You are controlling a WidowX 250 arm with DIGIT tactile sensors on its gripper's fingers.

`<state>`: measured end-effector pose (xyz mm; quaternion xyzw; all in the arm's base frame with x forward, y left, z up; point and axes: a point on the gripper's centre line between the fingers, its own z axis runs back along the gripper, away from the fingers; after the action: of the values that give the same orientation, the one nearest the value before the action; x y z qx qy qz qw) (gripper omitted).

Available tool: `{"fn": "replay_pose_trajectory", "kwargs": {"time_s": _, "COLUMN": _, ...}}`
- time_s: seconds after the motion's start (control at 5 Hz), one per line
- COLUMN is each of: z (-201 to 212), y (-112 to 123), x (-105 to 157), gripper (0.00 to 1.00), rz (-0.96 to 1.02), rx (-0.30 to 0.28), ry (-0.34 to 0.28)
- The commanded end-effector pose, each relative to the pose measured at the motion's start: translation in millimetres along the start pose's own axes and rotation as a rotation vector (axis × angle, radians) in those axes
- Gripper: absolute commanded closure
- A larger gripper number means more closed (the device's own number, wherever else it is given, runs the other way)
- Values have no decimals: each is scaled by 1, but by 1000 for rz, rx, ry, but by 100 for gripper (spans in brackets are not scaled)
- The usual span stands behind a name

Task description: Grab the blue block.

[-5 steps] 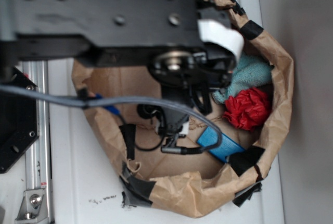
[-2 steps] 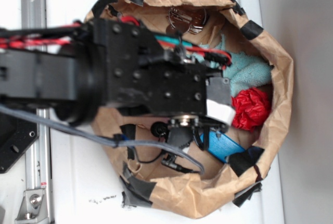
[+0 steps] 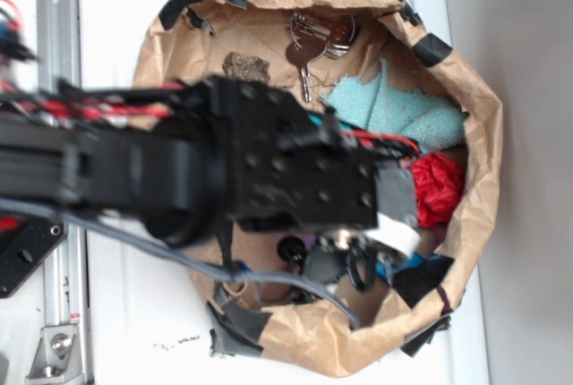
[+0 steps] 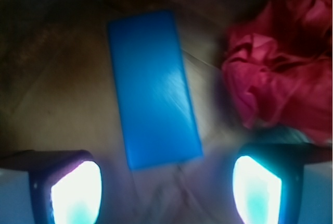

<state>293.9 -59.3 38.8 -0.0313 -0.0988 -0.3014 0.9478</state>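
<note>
Since the earlier frames, the arm (image 3: 224,170) has shifted lower and further right in the exterior view, so that its wrist section now covers most of the block (image 4: 152,87) and the lower part of the bag's floor. Keys (image 3: 313,38) and more of the cloth (image 3: 398,107) at the top of the bag (image 3: 479,179) are now uncovered.

Exterior view: the bag is an open brown paper bag with black tape patches on its rim, standing on a white surface (image 3: 116,36). Inside it, the pale teal cloth lies at the upper right, the red paper ball (image 3: 440,186) just below the cloth, and the keys near the top rim. A small dark lump (image 3: 245,66) lies left of the keys. Only a sliver of blue shows beside the gripper (image 3: 354,264), near the lower right wall of the bag.

Wrist view: the block lies flat on the brown paper floor, long axis running away from the camera and slightly tilted. Its near end sits between the two fingertips (image 4: 78,193), which glow pale at the bottom corners of the frame. The fingers are spread wide, with clear gaps on both sides of the block; neither touches it. The ball lies at the upper right, just beside the block's right edge.
</note>
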Motion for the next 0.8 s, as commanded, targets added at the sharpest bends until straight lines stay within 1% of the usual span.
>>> {"fn": "replay_pose_trajectory", "kwargs": {"time_s": 0.0, "z": -22, "y": -23, "x": 32, "gripper": 0, "rz": -167, "rx": 27, "ry": -45}}
{"fn": "replay_pose_trajectory", "kwargs": {"time_s": 0.2, "z": -36, "y": -22, "x": 40, "gripper": 6, "rz": -167, "rx": 44, "ry": -34}}
{"fn": "replay_pose_trajectory", "kwargs": {"time_s": 0.4, "z": -34, "y": -21, "x": 37, "gripper": 100, "rz": -134, "rx": 48, "ry": -37}}
{"fn": "replay_pose_trajectory", "kwargs": {"time_s": 0.6, "z": -20, "y": -17, "x": 32, "gripper": 100, "rz": -33, "rx": 38, "ry": -53}}
